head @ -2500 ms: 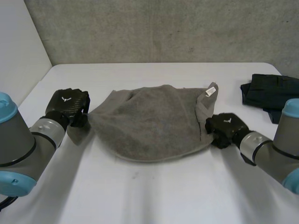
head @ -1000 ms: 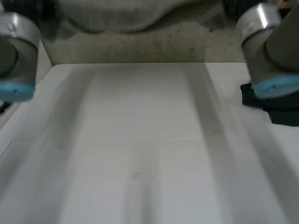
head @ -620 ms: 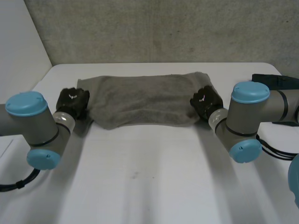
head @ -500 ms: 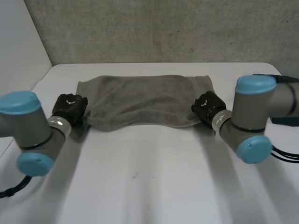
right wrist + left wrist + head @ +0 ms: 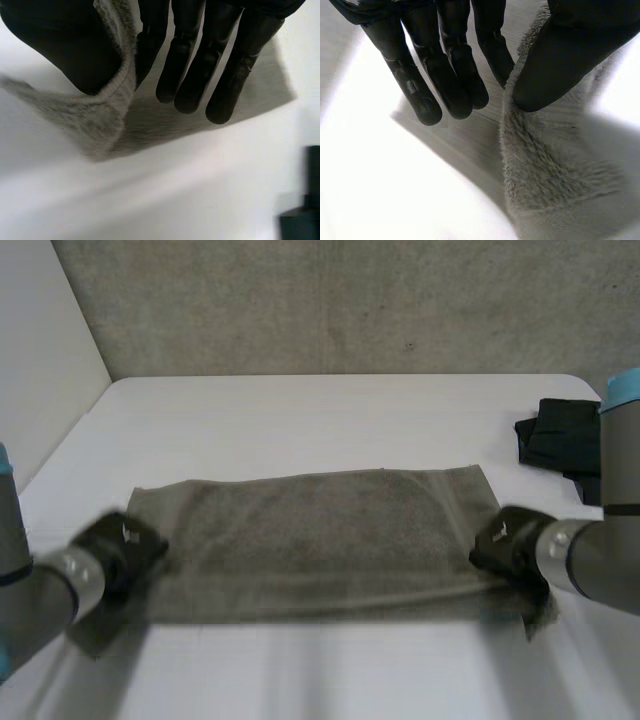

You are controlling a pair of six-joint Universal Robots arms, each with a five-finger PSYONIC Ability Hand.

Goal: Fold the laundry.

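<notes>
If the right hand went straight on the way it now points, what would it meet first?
Probably the grey towel, whose end the right hand pinches; the hand points along it, toward the left hand.

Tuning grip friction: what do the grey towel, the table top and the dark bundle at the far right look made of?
Grey towel: terry cloth, probably cotton; the wrist views show fuzzy looped pile and a ribbed hem.
Table: smooth matte white top, possibly laminate; it shows soft shadows and no grain.
Dark garment: flat, pile-free fabric lying in folds; fibre cannot be told.
</notes>
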